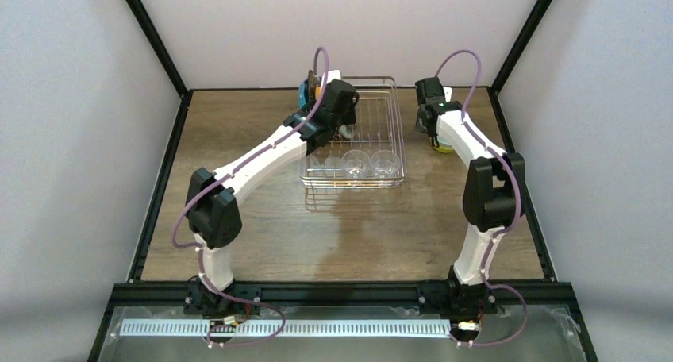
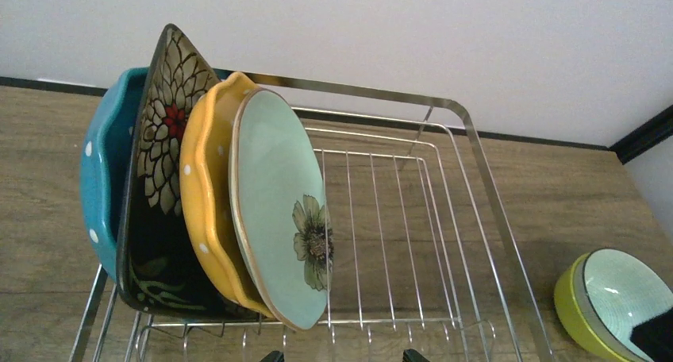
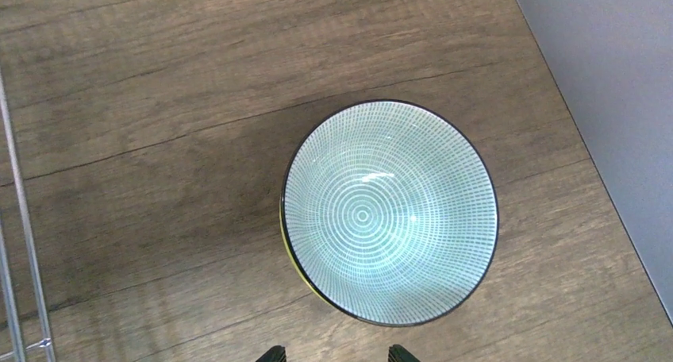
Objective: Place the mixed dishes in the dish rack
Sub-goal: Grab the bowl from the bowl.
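Note:
The silver wire dish rack (image 1: 393,124) stands at the table's back middle. In the left wrist view its rail (image 2: 484,179) frames four plates standing on edge at its left end: blue dotted (image 2: 101,179), black floral (image 2: 163,124), orange dotted (image 2: 202,195), pale green (image 2: 282,211). Clear glass cups (image 1: 369,164) sit at the rack's near end. The yellow-green bowl with mint inside (image 3: 389,211) sits on the table right of the rack (image 2: 615,298). My left gripper (image 2: 340,356) is open and empty over the rack. My right gripper (image 3: 333,352) is open above the bowl's near rim.
A black frame and grey walls bound the wooden table (image 1: 349,227). The right wall (image 3: 603,76) runs close to the bowl. The rack's side wire (image 3: 20,219) shows at the right wrist view's left edge.

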Controlling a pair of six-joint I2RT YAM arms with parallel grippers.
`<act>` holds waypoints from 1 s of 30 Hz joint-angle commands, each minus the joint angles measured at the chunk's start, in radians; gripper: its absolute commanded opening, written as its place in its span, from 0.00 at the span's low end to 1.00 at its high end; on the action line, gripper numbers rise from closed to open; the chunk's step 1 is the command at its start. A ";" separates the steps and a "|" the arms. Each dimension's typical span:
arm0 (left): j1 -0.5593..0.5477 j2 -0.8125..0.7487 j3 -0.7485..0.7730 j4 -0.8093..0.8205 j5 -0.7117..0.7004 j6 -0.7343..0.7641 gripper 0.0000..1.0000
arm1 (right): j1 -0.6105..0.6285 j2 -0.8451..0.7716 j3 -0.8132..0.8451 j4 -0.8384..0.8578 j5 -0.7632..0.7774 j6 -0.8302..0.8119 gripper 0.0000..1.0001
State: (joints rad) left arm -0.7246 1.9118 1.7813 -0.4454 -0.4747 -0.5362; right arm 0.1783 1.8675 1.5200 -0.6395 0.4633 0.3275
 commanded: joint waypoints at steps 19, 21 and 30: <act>0.001 -0.031 -0.084 0.088 0.059 -0.016 0.86 | -0.042 0.172 0.119 0.022 -0.036 -0.096 0.72; 0.002 -0.027 -0.083 0.090 0.060 -0.015 0.86 | -0.042 0.183 0.126 0.024 -0.038 -0.095 0.72; 0.003 -0.018 -0.083 0.094 0.050 -0.001 0.86 | -0.045 0.227 0.143 0.027 -0.055 -0.094 0.70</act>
State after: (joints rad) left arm -0.7246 1.8824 1.7107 -0.3721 -0.4206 -0.5461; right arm 0.1390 2.0529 1.6337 -0.6186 0.4183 0.2356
